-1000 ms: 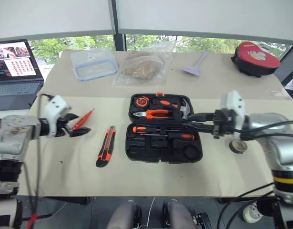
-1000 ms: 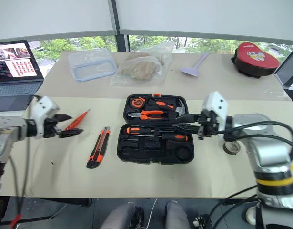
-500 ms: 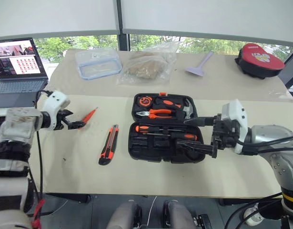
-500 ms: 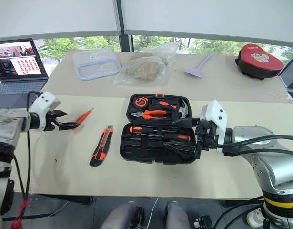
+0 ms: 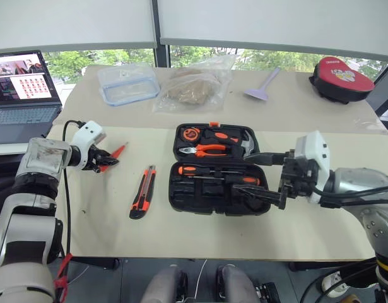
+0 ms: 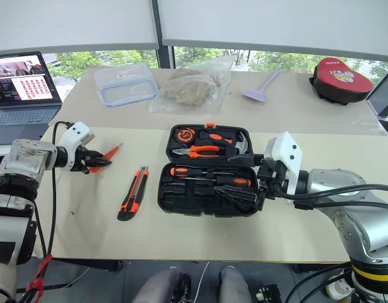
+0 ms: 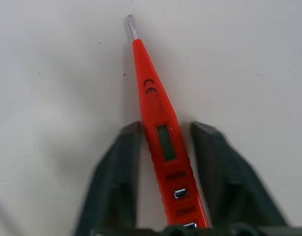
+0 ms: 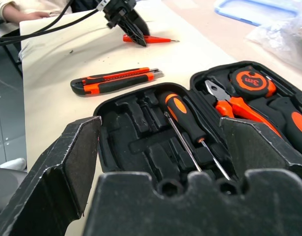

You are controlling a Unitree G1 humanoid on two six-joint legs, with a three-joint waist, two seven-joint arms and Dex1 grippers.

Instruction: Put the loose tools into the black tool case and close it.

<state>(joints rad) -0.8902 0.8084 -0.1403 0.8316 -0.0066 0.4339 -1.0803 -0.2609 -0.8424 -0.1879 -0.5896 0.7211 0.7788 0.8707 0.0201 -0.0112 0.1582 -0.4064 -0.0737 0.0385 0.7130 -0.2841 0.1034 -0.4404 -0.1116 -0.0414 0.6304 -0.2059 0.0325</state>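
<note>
Left gripper (image 7: 163,162) has its black fingers straddling the small all-orange screwdriver (image 7: 160,135) near the tabletop's (image 5: 105,227) left edge, not yet clamped. Right gripper (image 6: 241,177) hovers spread apart over the open black plastic tool case (image 6: 206,173) mid-table.

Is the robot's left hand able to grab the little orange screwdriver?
Probably yes: the left gripper already has the small all-orange screwdriver between its black fingers, with nothing blocking it.
</note>
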